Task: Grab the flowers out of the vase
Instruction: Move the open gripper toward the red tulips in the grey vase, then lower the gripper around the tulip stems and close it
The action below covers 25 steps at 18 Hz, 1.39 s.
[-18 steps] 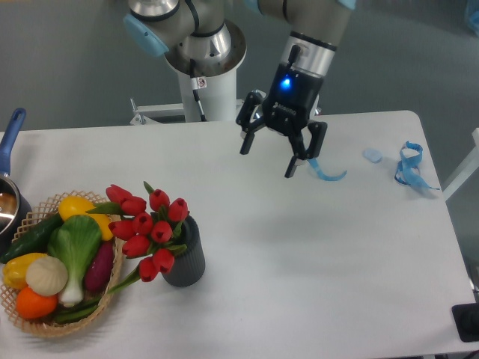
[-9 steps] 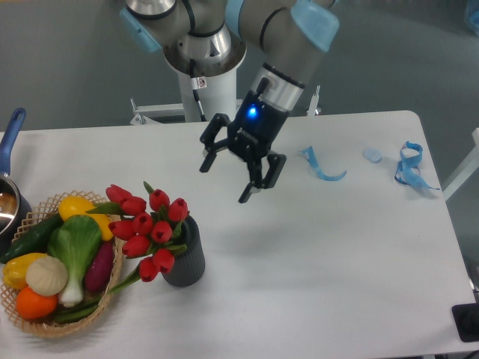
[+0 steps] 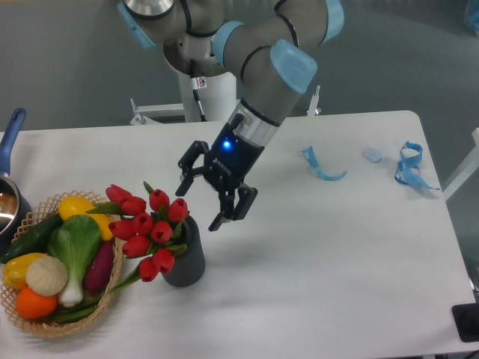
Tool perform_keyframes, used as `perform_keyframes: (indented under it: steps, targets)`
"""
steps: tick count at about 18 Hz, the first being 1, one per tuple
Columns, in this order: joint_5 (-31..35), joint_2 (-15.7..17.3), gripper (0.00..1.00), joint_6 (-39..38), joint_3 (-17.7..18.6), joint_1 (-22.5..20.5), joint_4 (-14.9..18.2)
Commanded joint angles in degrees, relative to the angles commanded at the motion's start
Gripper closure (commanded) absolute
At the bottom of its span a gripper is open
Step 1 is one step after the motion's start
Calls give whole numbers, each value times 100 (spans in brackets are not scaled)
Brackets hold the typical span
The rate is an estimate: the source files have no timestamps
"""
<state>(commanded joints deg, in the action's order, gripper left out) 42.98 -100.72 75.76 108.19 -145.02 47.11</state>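
Ideally the gripper (image 3: 200,206), fingers spread wide, should drop toward seven o'clock and straddle the flowers (image 3: 147,224) above the vase (image 3: 185,258) before closing.

end effector (image 3: 199,206) – spread wide | near flowers (image 3: 147,226) – in vase (image 3: 187,261)

Matt ribbed grey vase (image 3: 185,263), glossy plastic-looking flowers (image 3: 148,226), woven basket (image 3: 46,320)

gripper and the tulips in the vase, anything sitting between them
Nothing does. In the camera view the open gripper hangs just right of the flowers in the vase, with only bare white table showing in the short gap.
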Motion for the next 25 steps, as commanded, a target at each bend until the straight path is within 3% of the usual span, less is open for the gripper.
perform_keyframes:
  steps: [9,15,22,25]
  targets:
    - [-27,-246,0,-395,-70,412,-123]
    - [-44,-290,1,-404,-97,422,-158]
    - [-106,-325,51,-404,-167,422,-158]
    - [-106,-325,62,-404,-167,413,-158]
